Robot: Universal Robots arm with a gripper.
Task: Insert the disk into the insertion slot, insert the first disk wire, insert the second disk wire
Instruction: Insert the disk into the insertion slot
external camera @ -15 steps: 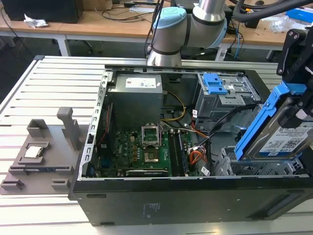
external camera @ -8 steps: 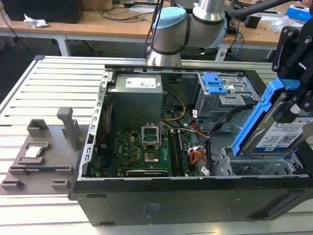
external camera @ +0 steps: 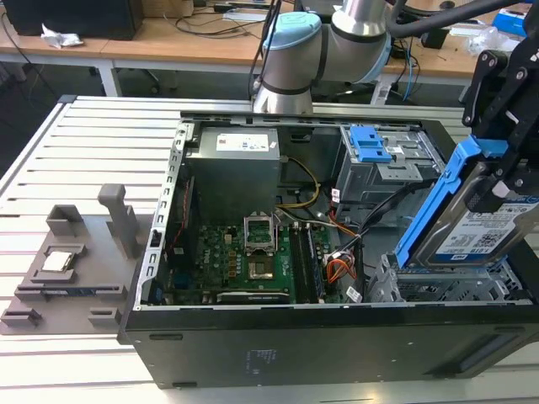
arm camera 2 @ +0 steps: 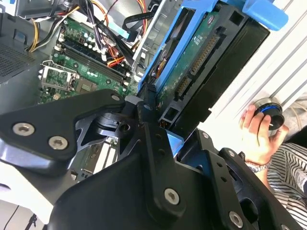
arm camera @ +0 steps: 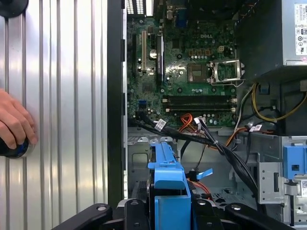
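- green motherboard [external camera: 253,257], below the gripper [external camera: 503,181], well apart
- grey power supply [external camera: 232,164], beyond it, farther off
- blue-latched bay [external camera: 396,164], near the gripper
- grey fixture [external camera: 50,282] on slatted table [external camera: 67,151], farthest away

Cluttered wooden desks [external camera: 168,40] behind ribbed table [external camera: 67,143]

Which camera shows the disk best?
The exterior view: the disk shows its labelled face and blue carrier, tilted at the insertion slot. The second wrist view shows its circuit-board underside; the first wrist view, the carrier end-on.
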